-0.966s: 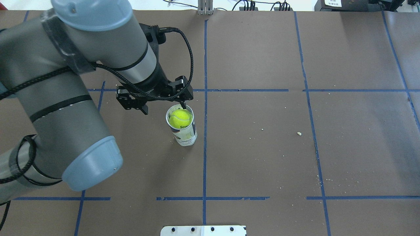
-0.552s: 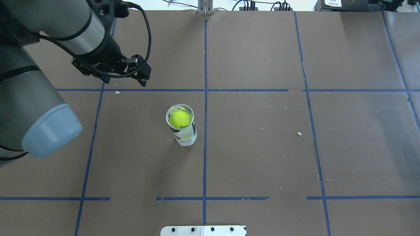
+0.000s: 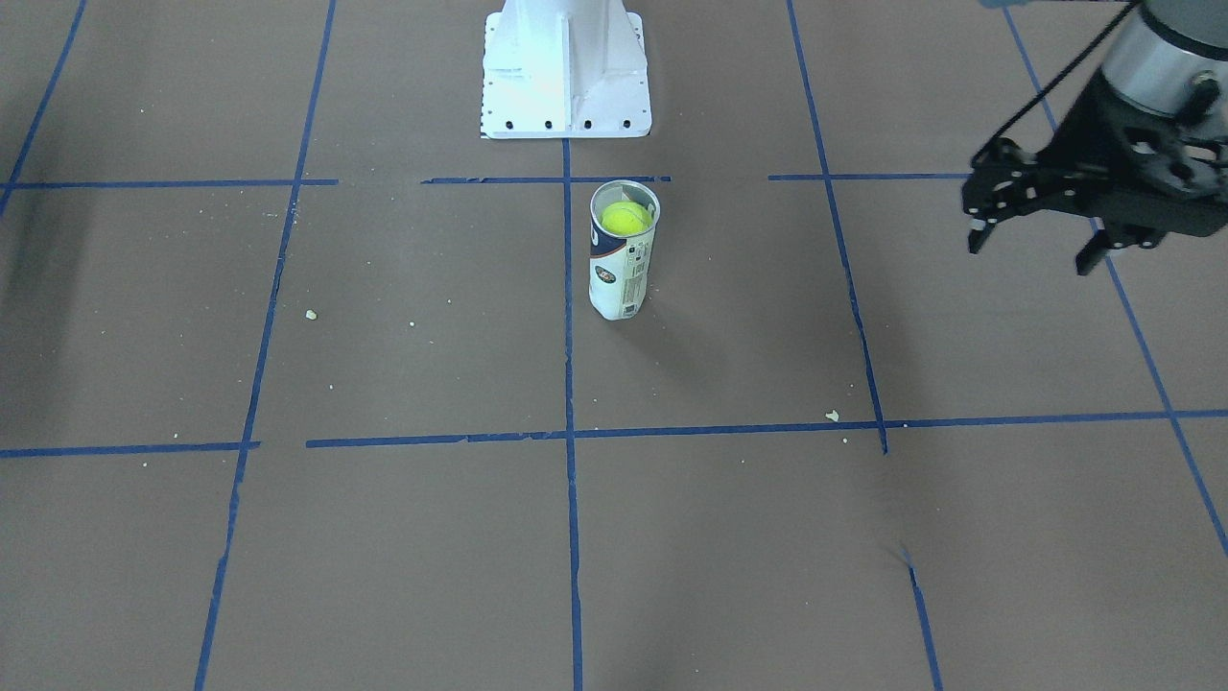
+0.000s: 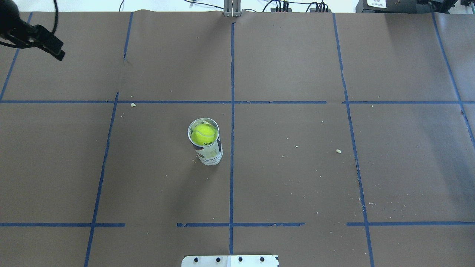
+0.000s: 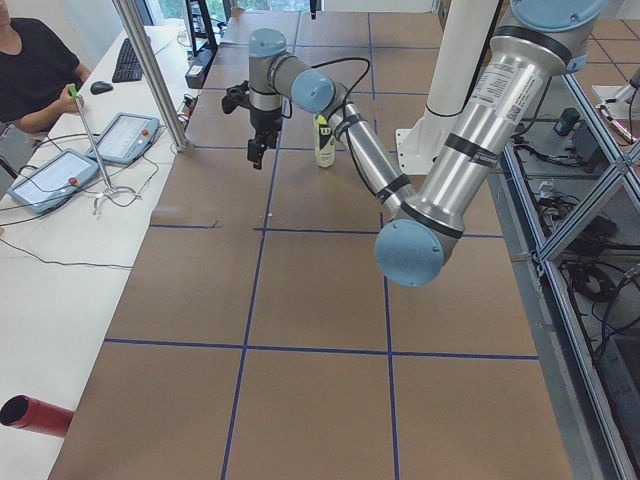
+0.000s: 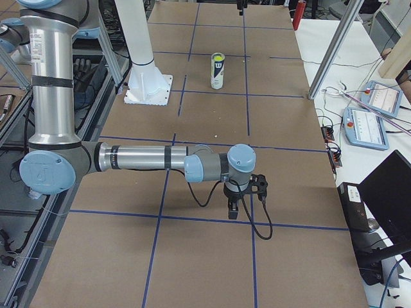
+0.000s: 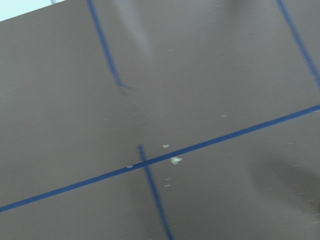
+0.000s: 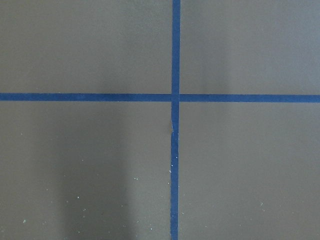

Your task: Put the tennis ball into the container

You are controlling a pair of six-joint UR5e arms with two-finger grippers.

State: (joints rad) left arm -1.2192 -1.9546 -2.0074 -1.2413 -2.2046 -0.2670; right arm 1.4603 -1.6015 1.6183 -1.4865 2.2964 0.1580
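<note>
**Ball sitting in the tube, left gripper hanging open and empty**

The tennis ball [image 4: 203,134] is resting inside the container [image 4: 210,152], high up, just under the silvery rim. It is showing bright yellow-green with a pale curved seam on top. The container is standing upright near the middle of the table [image 4: 297,185], just left of the centre tape line [image 4: 232,74], with nothing touching it.

The left gripper [image 3: 1031,253] is hanging above the table, well off to the robot's left of the container. Its jaws are spread wide and are holding nothing.

The right gripper [image 6: 239,200] is pointing down over the table's right end, far from the container. Its jaws are standing wide open and empty.
</note>
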